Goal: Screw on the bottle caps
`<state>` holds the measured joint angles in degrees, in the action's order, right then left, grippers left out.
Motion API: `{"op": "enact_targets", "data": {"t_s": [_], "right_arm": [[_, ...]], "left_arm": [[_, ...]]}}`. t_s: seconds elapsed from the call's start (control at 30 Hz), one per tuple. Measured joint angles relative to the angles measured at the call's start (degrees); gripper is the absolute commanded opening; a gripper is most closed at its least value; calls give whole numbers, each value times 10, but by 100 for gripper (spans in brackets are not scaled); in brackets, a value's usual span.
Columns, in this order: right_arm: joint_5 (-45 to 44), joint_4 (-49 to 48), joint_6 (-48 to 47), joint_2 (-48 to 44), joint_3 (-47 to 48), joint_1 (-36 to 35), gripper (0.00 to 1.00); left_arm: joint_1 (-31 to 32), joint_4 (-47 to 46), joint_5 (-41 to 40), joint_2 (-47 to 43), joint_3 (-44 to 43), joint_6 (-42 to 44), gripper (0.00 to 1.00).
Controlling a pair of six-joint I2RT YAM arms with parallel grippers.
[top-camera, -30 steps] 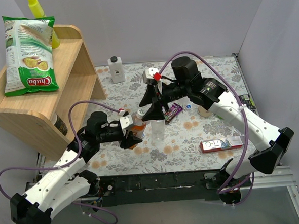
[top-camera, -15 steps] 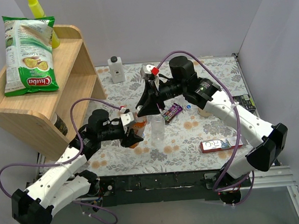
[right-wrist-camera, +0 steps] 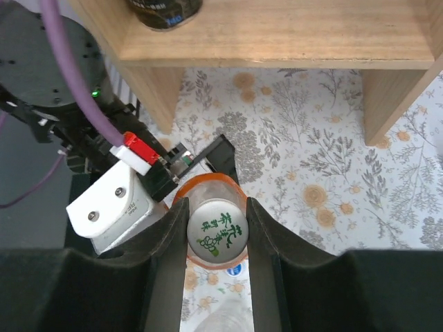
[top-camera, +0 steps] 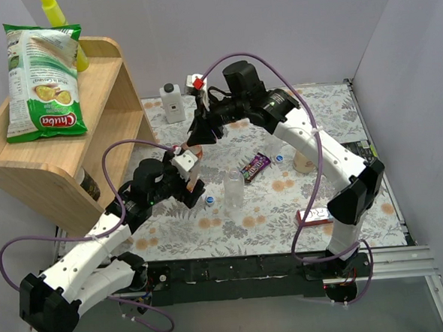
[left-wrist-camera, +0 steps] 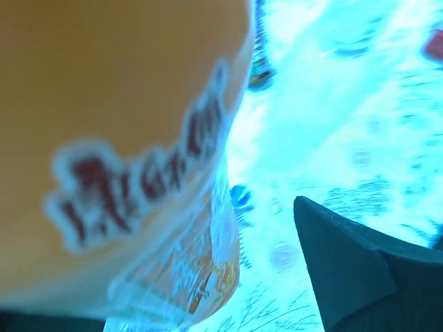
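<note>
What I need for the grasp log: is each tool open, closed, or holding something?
Left tool: open beside the orange bottle.
Right tool: closed on the white cap.

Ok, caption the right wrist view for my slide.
Right gripper holds the orange bottle by its white cap, beside the open left gripper.

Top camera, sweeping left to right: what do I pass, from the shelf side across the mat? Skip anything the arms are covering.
chips bag → white square bottle → blue cap → clear bottle → purple snack bar → second blue cap → cream-coloured container, partly behind the right arm.
</note>
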<state>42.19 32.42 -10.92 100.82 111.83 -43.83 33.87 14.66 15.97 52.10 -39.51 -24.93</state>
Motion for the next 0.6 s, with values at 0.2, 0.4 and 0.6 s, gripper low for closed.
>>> {"op": "enact_targets", "data": {"t_s": [0.2,0.4,0.6], "right_arm": [[-29,70,-61,61,62,10,1],[-74,64,-120,94,102,42,1],[-116,51,-151,94,111,61,1]], "left_arm": [[0,51,-107,-21,12,2,98],[-2,113,-158,-35,35,-24,98],[-2,146,-182,-27,47,-23,98]]}}
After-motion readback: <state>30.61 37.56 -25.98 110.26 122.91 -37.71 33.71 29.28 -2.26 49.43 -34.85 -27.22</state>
